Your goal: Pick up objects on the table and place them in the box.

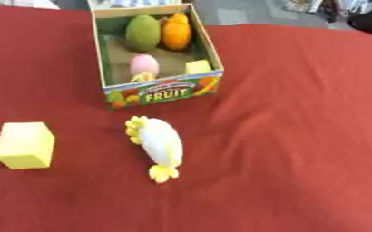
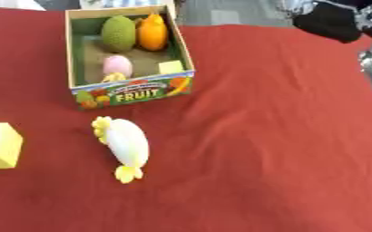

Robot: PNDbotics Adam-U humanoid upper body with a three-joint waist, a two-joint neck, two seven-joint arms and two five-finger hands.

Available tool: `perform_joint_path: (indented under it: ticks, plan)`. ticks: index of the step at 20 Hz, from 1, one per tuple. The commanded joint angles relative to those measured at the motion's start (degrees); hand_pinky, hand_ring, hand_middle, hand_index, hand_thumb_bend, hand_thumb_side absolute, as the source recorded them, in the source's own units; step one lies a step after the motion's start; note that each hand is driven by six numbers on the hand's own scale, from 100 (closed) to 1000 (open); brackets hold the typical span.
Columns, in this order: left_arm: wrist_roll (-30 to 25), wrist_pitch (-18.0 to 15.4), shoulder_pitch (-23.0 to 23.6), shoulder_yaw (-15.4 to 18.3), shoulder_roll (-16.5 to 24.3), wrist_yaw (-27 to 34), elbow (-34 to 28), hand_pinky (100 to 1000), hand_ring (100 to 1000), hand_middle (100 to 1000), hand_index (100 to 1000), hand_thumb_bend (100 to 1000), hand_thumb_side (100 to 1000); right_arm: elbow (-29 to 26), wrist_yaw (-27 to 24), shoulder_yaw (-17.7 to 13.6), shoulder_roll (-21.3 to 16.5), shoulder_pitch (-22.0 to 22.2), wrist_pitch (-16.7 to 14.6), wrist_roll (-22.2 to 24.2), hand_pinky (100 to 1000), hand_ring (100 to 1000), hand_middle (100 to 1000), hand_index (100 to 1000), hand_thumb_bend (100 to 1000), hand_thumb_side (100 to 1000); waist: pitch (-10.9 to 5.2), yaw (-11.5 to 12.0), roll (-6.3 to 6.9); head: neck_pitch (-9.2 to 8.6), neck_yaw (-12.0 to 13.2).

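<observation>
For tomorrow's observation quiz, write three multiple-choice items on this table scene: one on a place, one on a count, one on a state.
1. Where does the yellow block sit?
A. In the box
B. On the cloth, left of the white toy
C. On the toy

2. How many things lie in the box?
A. Two
B. Five
C. Nine

3. How does the white toy rest?
A. Standing upright
B. Held in a hand
C. Lying on the cloth

Answers: 1 B, it stands on red cloth; 2 B, green, orange, pink and two yellow; 3 C, flat before the box.

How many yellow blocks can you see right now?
2. A large yellow block lies on the red cloth left of the box; a small yellow block sits inside the box, front right corner. Others may be hidden.
</observation>
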Motion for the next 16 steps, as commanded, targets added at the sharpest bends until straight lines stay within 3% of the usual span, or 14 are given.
perform_joint_path:
  ticks: [1, 9, 16]
  plan:
    - [-1.8, 1.4, -1.1, 0.1, 1.3, -0.5, -0.8, 1000, 987, 902, 975, 594, 523, -0.8, 0.0, -0.5, -1.8, -0.2, 0.3, 0.0, 893, 864, 619, 849, 100, 268, -0.45, -0.1, 1.06, -0.63, 0.5]
    - [-5.1, 3.2, -2.1, -0.7, 0.1, 1.5, -0.8, 1000, 999, 919, 984, 571, 481, -0.8, -0.1, -0.4, -1.3, 0.2, 1.1, 0.1, 893, 865, 617, 846, 100, 298, -0.38, -0.2, 1.01, -0.17, 1.7]
    - [-8.0, 1.7, -3.1, -0.5, -0.3, 4.6, -0.8, 1000, 1000, 924, 989, 594, 536, -0.8, -0.3, -0.2, -1.0, 0.5, 1.8, 0.4, 894, 865, 615, 841, 100, 327, -0.45, -0.1, 1.2, 1.32, 4.7]
